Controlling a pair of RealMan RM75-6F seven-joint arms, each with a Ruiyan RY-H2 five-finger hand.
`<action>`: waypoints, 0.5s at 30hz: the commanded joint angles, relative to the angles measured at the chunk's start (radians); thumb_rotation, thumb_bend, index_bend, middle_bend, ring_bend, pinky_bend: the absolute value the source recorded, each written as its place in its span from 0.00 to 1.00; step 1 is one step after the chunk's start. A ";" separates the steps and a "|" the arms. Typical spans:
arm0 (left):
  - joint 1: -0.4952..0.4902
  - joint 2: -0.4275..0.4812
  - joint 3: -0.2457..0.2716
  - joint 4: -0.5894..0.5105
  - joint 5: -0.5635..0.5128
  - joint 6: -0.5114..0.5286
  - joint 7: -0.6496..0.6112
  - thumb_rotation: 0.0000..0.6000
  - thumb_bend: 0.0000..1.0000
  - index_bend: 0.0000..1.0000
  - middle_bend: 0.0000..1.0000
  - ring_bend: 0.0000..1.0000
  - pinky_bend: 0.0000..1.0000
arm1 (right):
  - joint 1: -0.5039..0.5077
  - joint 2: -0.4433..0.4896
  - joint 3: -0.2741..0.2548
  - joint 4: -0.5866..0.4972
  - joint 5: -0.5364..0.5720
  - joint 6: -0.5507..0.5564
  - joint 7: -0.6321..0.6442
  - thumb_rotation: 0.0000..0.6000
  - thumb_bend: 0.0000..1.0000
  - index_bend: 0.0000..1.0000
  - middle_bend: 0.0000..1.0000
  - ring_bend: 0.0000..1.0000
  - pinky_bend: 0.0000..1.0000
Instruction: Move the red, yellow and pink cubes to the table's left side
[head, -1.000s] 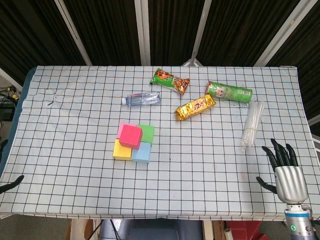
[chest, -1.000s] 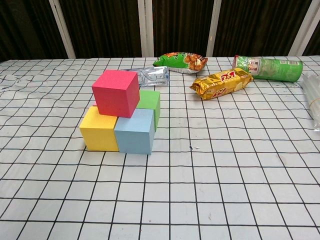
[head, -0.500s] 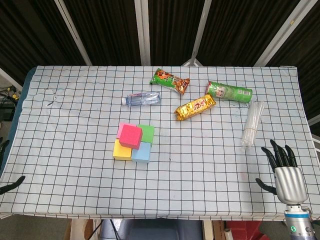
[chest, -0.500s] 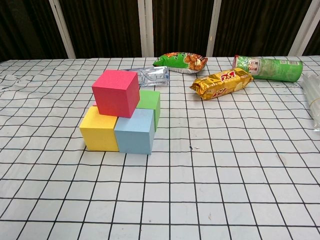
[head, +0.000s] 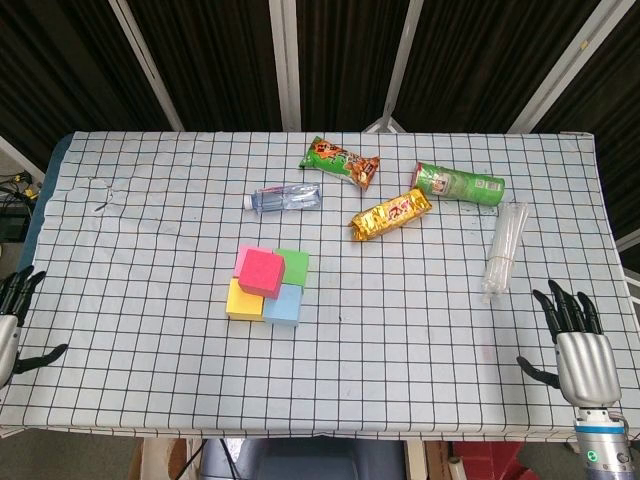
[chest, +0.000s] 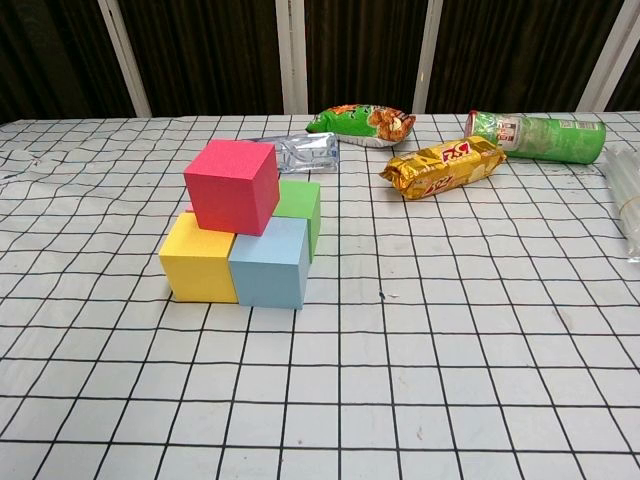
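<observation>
A red cube (head: 261, 273) (chest: 232, 186) sits on top of a two-by-two group of cubes near the table's middle. Under it are a yellow cube (head: 243, 300) (chest: 200, 260), a light blue cube (head: 285, 305) (chest: 269, 263) and a green cube (head: 293, 265) (chest: 299, 206). Only a thin pink edge (head: 241, 256) of the pink cube shows behind the red one. My left hand (head: 10, 320) is at the table's left edge, fingers spread, holding nothing. My right hand (head: 576, 348) hovers at the front right corner, open and empty. Neither hand appears in the chest view.
A water bottle (head: 285, 197), a green snack bag (head: 341, 162), a gold snack bag (head: 390, 214), a green chip can (head: 459, 183) and a clear plastic sleeve (head: 504, 247) lie across the back and right of the checked tablecloth (head: 150, 250).
My left hand has moved further into view at the table's left edge. My right hand has barely moved. The cubes have not moved.
</observation>
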 joint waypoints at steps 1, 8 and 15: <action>-0.064 0.072 -0.022 -0.079 -0.046 -0.105 0.019 1.00 0.03 0.00 0.00 0.00 0.03 | 0.001 -0.002 -0.001 0.003 -0.009 0.004 0.001 1.00 0.06 0.12 0.03 0.10 0.00; -0.189 0.198 -0.079 -0.286 -0.190 -0.280 0.205 1.00 0.01 0.00 0.00 0.00 0.02 | 0.002 -0.003 -0.003 0.009 -0.011 0.002 0.002 1.00 0.06 0.12 0.03 0.10 0.00; -0.398 0.307 -0.155 -0.421 -0.491 -0.512 0.363 1.00 0.00 0.00 0.00 0.00 0.01 | 0.006 -0.006 -0.003 0.013 -0.012 -0.004 -0.007 1.00 0.06 0.12 0.03 0.10 0.00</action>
